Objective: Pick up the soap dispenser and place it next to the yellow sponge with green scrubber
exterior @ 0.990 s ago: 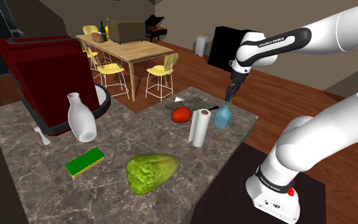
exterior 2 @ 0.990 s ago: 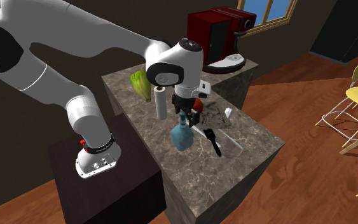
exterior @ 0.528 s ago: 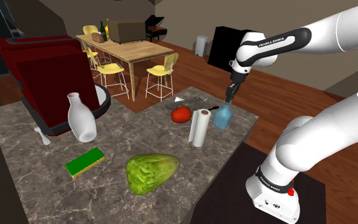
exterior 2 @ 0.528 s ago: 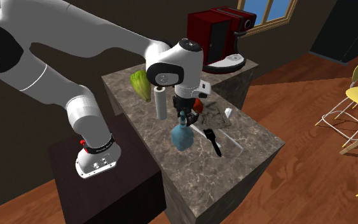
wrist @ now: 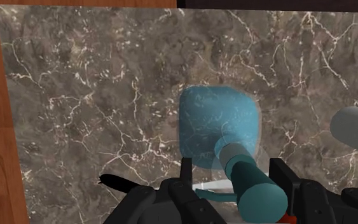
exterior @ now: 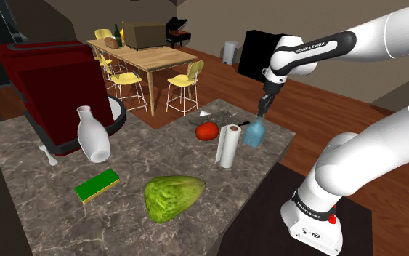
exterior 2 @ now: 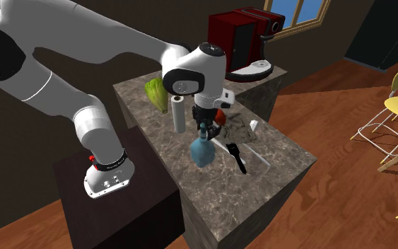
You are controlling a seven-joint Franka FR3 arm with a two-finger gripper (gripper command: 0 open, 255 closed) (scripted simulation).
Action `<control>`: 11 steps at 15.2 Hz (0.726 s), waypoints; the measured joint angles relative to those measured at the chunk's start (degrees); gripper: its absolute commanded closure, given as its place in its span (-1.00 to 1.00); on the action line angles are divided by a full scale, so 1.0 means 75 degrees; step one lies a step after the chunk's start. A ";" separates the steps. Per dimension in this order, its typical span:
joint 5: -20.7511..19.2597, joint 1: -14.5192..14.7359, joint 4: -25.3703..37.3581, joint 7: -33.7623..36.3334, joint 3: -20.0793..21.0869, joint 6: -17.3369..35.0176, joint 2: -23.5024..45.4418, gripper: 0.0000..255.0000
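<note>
Far off to the shoulder view's left of the gripper (exterior: 261, 112), across the counter (exterior: 28, 211), your yellow-and-green sponge (exterior: 97, 185) lies flat with bare marble all round it. A white vase (exterior: 94, 137) stands just past it, and a green leafy head (exterior: 173, 198) lies on the side nearer the gripper. Closer in, a red tomato (exterior: 207, 130) and an upright white paper roll (exterior: 229, 145) stand between the gripper and that open stretch. The roll is just beside the blue soap dispenser (exterior: 254, 133). The dispenser stands upright straight below the gripper, near the counter's corner, with the edge and wood floor close beyond it. The gripper is open around its pump top. Against half a second ago, you see no clear shift in arm, gripper or dispenser.
</note>
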 measured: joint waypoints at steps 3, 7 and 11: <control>-0.0002 -0.0004 0.0160 0.0059 0.0082 -0.0281 -0.0124 1.00; -0.0006 -0.0026 0.0470 0.0073 0.0152 -0.0732 -0.0273 1.00; 0.0026 -0.0007 0.0807 0.0143 0.0264 -0.1173 -0.0381 1.00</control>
